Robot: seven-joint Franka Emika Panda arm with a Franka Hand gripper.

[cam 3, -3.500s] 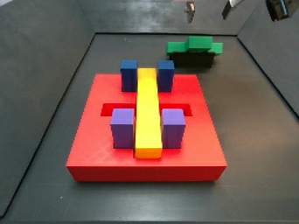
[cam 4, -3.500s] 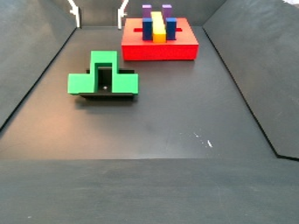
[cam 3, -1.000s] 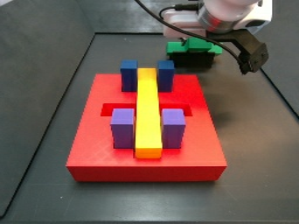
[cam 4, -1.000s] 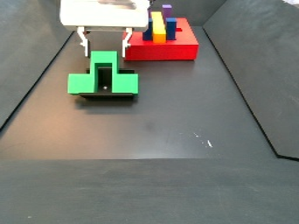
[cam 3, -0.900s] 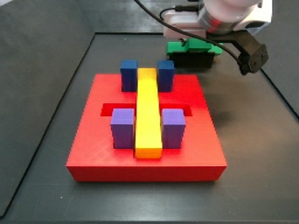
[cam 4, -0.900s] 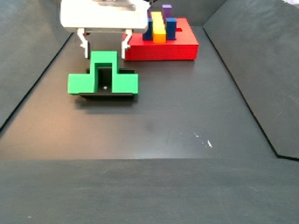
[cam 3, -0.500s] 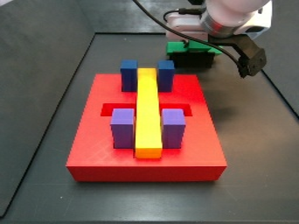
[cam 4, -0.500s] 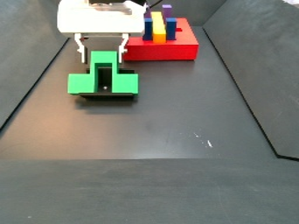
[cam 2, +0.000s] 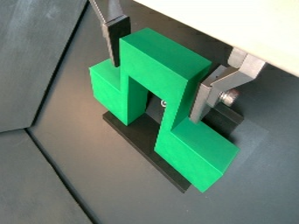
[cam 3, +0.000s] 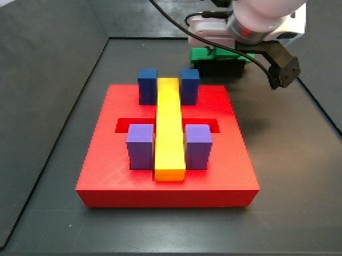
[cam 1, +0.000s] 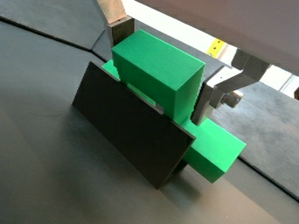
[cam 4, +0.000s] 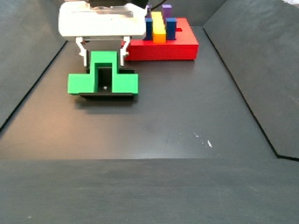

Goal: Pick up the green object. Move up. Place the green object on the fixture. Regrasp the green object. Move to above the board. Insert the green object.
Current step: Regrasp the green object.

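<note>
Gripper point(cam 2: 173, 80) is straddling the green object's point(cam 2: 162, 73) raised middle on the fixture point(cam 1: 131, 133), fingers apart, not yet clamping, lining up the regrasp.

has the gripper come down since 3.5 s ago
Yes. In a side view the gripper now straddles the raised middle of the green object on the fixture; earlier only its fingertips showed at the frame's top, well above the piece.
</note>
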